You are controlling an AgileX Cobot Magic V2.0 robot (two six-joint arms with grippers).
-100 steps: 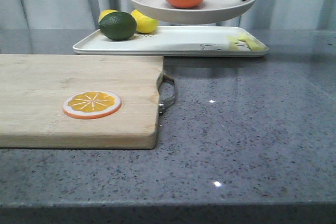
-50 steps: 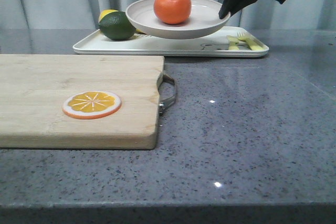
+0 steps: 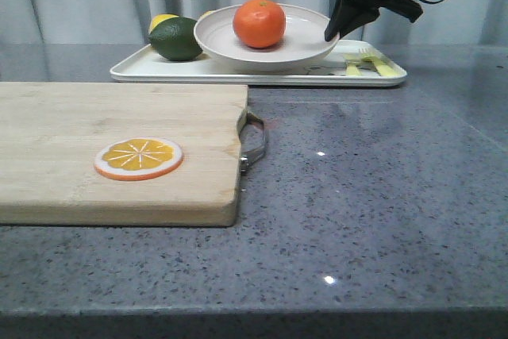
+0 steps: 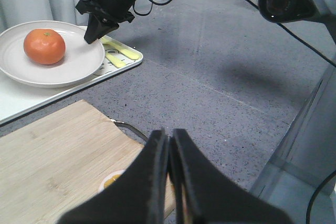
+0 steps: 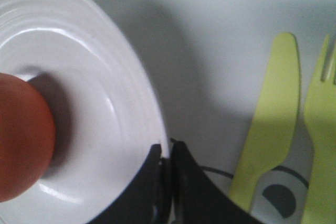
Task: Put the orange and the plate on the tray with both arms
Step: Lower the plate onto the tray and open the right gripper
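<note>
Plate (image 3: 270, 44), carrying the orange (image 3: 259, 23), is now settling onto the tray (image 3: 238, 71) after hanging above it a second ago; the right gripper (image 3: 332, 35) is still pinching its rim, so release looks next, while the left gripper (image 4: 169, 145) is waiting closed and empty over the cutting board (image 3: 119, 148).

The plate (image 3: 266, 47) with the orange (image 3: 259, 23) has come down — now on the tray (image 3: 159, 69).

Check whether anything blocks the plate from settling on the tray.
Nothing visible does. The plate, carrying the orange, sits on or just above the tray, pinched at its rim by the right gripper. The lime sits beside it.
</note>
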